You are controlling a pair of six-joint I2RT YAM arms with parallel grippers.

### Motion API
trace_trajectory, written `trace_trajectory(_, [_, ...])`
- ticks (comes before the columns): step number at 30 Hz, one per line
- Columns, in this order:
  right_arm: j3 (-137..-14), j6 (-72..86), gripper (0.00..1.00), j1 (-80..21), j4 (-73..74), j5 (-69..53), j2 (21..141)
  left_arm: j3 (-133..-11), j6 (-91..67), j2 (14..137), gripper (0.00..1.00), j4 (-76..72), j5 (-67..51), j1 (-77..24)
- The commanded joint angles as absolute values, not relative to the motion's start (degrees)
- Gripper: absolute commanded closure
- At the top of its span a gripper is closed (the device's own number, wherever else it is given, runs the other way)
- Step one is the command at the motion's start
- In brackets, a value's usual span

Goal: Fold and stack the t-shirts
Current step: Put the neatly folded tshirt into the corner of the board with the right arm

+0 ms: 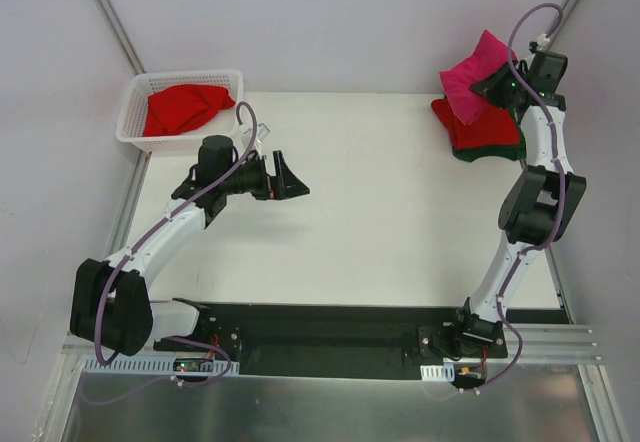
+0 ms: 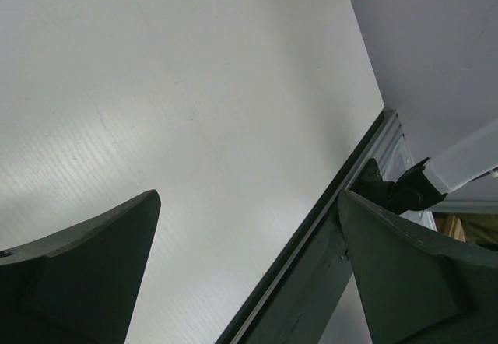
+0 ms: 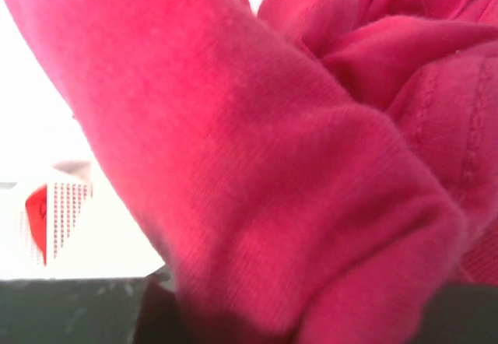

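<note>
Progress looks good: my right claw (image 1: pixel 492 84) is pinched on the pink t-shirt (image 1: pixel 468 72), over the red-and-green pile (image 1: pixel 478 134) far right of the basket (image 1: pixel 135 112). One red t-shirt (image 1: pixel 185 108) lies inside that basket (unfolded, I judge); my left claw (image 1: pixel 292 177) gapes empty just beside it.

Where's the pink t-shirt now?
Top view, table's far right corner: the pink t-shirt hangs in the right gripper over the red and dark green t-shirts.
</note>
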State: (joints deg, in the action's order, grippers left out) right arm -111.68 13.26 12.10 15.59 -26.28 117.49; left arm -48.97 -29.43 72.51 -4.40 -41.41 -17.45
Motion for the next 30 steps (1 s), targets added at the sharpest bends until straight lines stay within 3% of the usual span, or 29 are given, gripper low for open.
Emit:
trace_trajectory(1, [-115.6,15.2,0.99,15.4,12.1,-29.5,119.4,-48.5,-29.6,72.1,0.01,-6.7,-41.7,-16.4])
trace_trajectory(30, [-112.1,18.5,0.99,20.0,4.0,-32.3,128.9,-49.8,-30.0,78.6,0.01,-8.9,-43.2,-14.8])
